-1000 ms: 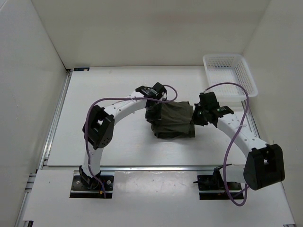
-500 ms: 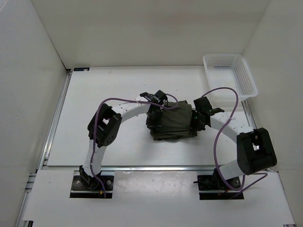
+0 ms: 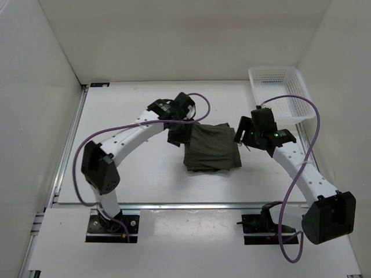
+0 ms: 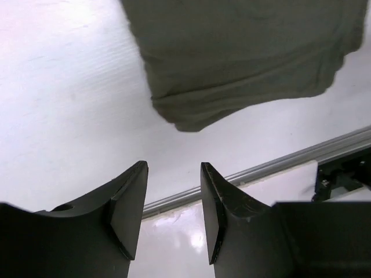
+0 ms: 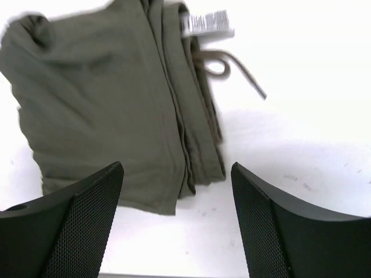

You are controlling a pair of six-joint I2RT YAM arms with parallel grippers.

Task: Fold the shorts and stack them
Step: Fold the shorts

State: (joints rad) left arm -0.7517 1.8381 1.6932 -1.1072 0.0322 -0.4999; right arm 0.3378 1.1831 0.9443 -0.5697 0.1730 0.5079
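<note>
The dark olive-green shorts lie folded in a compact rectangle in the middle of the table. My left gripper hovers just off their left edge, open and holding nothing. In the left wrist view its fingertips stand apart over bare table, with the shorts beyond them. My right gripper is open just off the right edge. The right wrist view has the stacked fold edges of the shorts, a drawstring and a white label ahead of its wide-spread fingers.
A white mesh basket stands at the back right corner, close behind the right arm. White walls enclose the table on three sides. A metal rail runs along the near edge, also seen as the rail in the left wrist view.
Both grippers opened and let go of the shorts, then drew back and up to either side. The shorts now lie flat and settled.
</note>
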